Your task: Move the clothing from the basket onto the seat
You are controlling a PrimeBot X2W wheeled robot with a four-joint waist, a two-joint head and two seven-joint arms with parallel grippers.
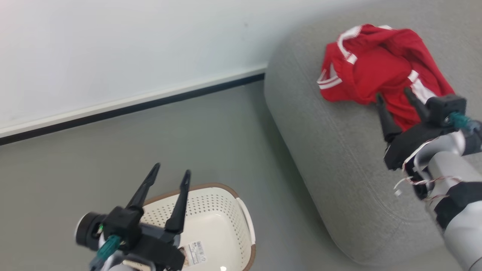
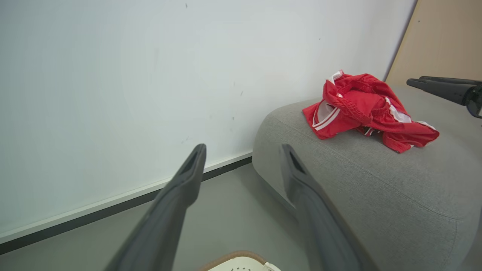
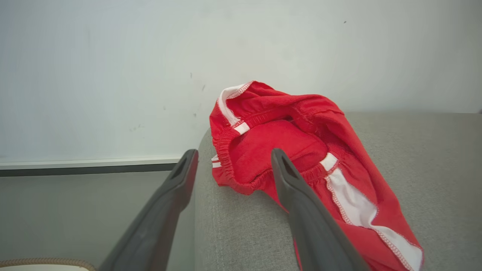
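Clothing in bright red shiny fabric with white stripe trim lies in a crumpled heap on top of a large light grey upholstered seat. The heap sits near the seat's rounded far corner, close to a plain white wall. An elastic waistband and a broad white side stripe are visible among the folds.

In the head view, the right gripper reaches over the seat from the lower right. Its two long dark fingers are spread apart with nothing between them, and they point at the near edge of the heap. The left wrist view shows these fingers in the air just beside the clothing, apart from it.

To the left of the seat, a small cream-white basket with perforated sides and a brown rim stands on a grey floor, well apart from the clothing. A printed label is stuck inside it. The left gripper hangs over the basket's near side with its fingers spread wide, holding nothing and pointing up and away toward the wall.

A white skirting strip with a dark line beneath it runs where the wall meets the floor.
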